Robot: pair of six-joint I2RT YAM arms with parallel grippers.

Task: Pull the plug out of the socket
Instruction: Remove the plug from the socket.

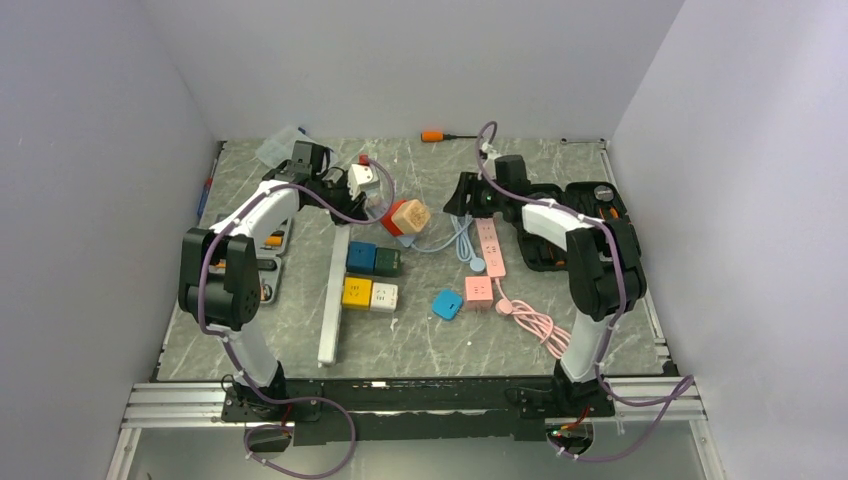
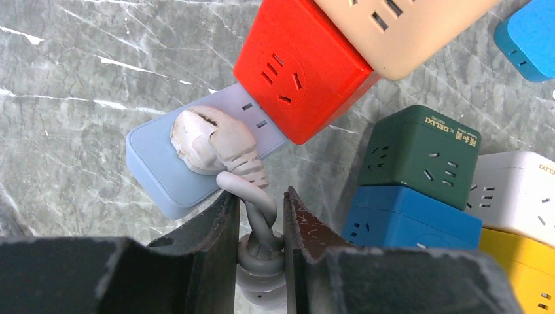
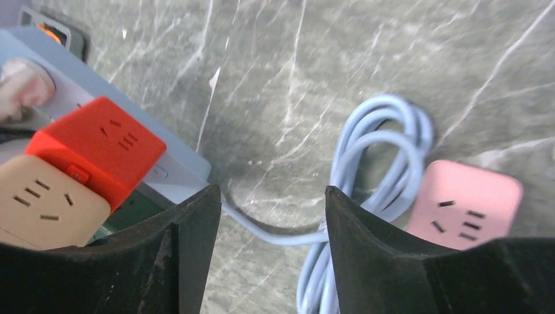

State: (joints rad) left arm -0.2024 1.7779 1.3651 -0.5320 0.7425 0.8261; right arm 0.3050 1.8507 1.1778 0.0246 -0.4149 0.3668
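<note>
A white plug (image 2: 209,140) sits in the light blue power strip (image 2: 157,163), the socket, beside a red cube adapter (image 2: 298,72) and a beige one (image 2: 406,26) on the same strip. The plug's grey cable (image 2: 262,219) runs down between my left gripper's (image 2: 260,196) fingers, which are shut on it. In the top view the left gripper (image 1: 335,190) is at the strip's far-left end. My right gripper (image 3: 271,193) (image 1: 462,195) hangs open over the strip's light blue cord (image 3: 366,157), gripping nothing.
Green (image 1: 388,261), blue (image 1: 361,257), yellow (image 1: 357,292) and white (image 1: 384,296) cube sockets lie by a long white rail (image 1: 333,295). A pink strip (image 1: 490,247), pink cube (image 1: 478,290) and small blue cube (image 1: 446,304) lie mid-table. A black tool case (image 1: 590,200) is at right.
</note>
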